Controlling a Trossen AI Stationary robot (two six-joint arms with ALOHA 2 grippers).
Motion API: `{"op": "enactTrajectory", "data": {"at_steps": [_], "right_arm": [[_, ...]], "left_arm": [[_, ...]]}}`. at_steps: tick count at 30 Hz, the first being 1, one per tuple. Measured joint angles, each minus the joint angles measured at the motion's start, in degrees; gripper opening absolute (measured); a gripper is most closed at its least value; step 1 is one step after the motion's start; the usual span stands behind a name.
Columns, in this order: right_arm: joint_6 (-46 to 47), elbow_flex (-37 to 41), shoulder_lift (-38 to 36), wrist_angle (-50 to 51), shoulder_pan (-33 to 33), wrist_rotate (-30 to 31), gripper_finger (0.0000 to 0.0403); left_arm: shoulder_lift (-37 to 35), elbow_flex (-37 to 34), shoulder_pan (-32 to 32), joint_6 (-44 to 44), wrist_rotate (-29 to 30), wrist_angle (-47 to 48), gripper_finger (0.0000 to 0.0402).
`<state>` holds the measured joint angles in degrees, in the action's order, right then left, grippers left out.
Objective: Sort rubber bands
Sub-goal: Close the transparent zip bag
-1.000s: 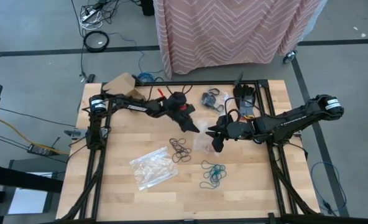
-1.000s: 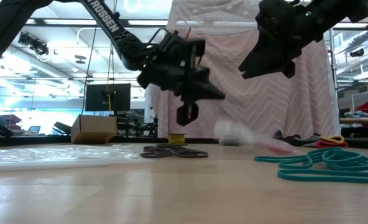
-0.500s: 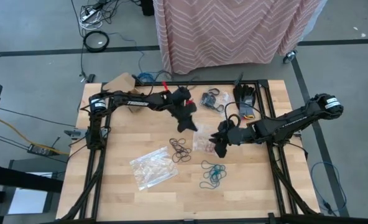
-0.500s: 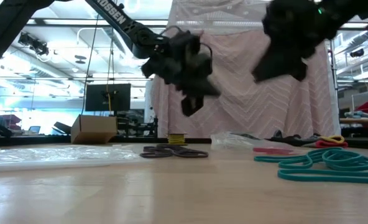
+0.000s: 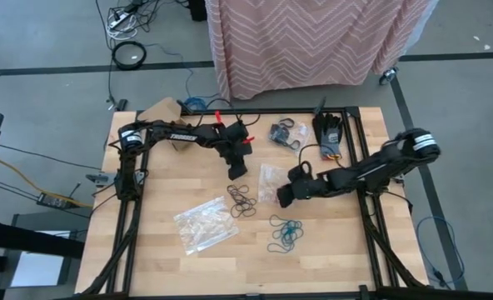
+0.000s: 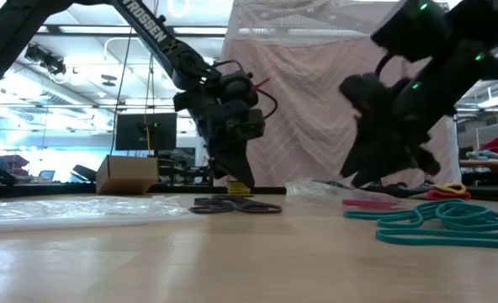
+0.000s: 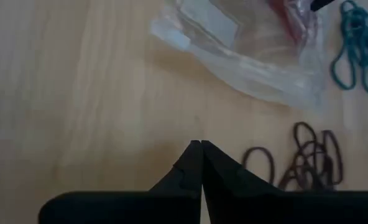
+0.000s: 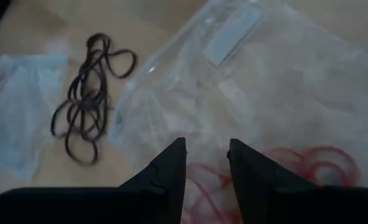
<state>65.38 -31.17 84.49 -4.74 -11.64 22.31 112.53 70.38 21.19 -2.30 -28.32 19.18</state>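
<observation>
Where the bench [image 5: 146,250] lies seen from above, its holdings run as follows.

Left gripper [image 5: 237,172]: jaws pressed together, holding nothing, over bare wood in the far middle of the bench, just far of the brown bands [image 5: 241,202]. In the left wrist view the two fingers [image 7: 190,171] meet tip to tip.

Right gripper [image 5: 285,197]: low over the small bag [image 5: 271,180] at bench centre, jaws spread a little with a gap between them and nothing pinched. The right wrist view shows the bag's clear film under the tips.

Red bands [image 8: 308,165]: a few thin loops inside the small bag, near the right gripper's tips.

Brown bands: a loose cluster lying flat at bench centre, left of the small bag, between it and the large bag [image 5: 205,225].

Teal bands [image 5: 286,232]: a tangle near-right of centre, apart from the brown ones.

Black bands [image 5: 285,133]: a heap at the far edge, right of centre.

Large bag: clear, crinkled, flat on the near-left part of the bench.

Cardboard box [image 5: 165,112]: far-left corner.
</observation>
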Motion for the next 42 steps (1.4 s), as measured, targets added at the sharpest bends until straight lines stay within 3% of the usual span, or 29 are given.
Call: {"op": "enactTrajectory", "data": {"at_steps": [5,9,16,22,25,30,34,39,42], "right_arm": [[2.0,-3.2,7.7,-2.5,3.5,-4.2,0.0111],[-0.6,-5.3,12.1,-8.6,6.3,-10.6,0.0111],[-5.0,-5.5,12.8,-16.1,10.5,-10.2,0.0111],[-10.6,-5.5,12.7,-21.3,13.4,-21.6,0.0111],[-12.3,-5.5,12.6,-23.8,13.5,-24.8,0.0111],[-15.5,-5.3,9.5,-22.4,13.7,-25.2,0.0111],[-27.7,-5.5,4.7,-17.3,12.3,-25.2,0.0111],[-38.6,-5.5,1.9,-8.8,6.7,-19.8,0.0111],[-39.9,-6.6,2.5,-3.3,4.0,-14.5,0.0111]], "left_arm": [[0.9,-0.5,-1.2,-0.7,2.1,-2.1,0.001],[1.9,-0.4,-3.0,2.2,-1.5,-4.5,0.001],[2.2,-0.5,-6.0,7.8,-12.8,-6.9,0.001],[0.3,3.5,-7.1,9.9,-15.7,-8.1,0.001],[0.2,6.9,-7.1,10.1,-14.8,-7.5,0.001],[0.2,9.5,-6.6,9.1,-15.2,-5.6,0.001],[-1.1,10.0,-5.5,3.8,-14.1,1.7,0.001],[-4.9,9.9,-4.9,-5.4,-4.1,8.8,0.0009],[-7.9,10.0,-4.2,-8.1,1.2,10.9,0.0009]]}}
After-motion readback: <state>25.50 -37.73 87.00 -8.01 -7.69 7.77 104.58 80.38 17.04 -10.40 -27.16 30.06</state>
